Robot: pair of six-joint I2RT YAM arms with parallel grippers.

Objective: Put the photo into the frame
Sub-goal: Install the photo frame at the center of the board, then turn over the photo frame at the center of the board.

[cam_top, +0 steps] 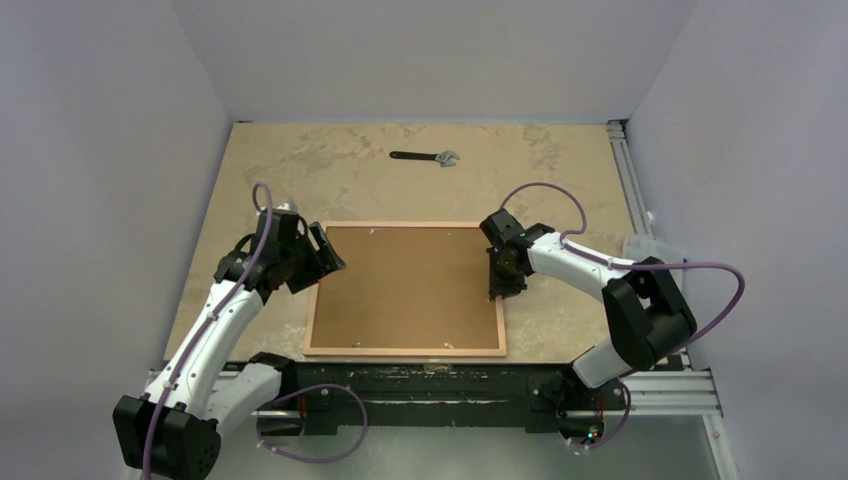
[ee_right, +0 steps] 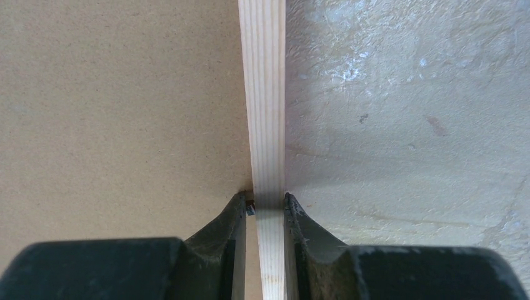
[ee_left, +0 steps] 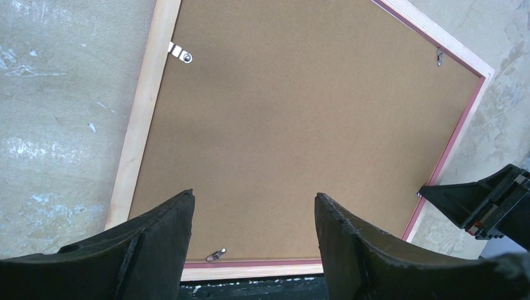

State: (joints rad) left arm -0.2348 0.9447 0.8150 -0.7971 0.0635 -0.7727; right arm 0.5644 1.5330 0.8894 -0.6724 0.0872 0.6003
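The frame lies face down in the middle of the table, light wood back up, with a plain brown backing board filling it. The photo is hidden. My left gripper is open and empty, hovering over the frame's left side. In the left wrist view the gripper spans bare board inside the wood rim. My right gripper is at the frame's right rail. In the right wrist view it is shut on that wood rail, one finger over the board, one outside.
A black wrench lies at the back of the table. Small metal clips sit along the frame's inner edge. A clear plastic piece lies by the right rail. Grey walls enclose three sides.
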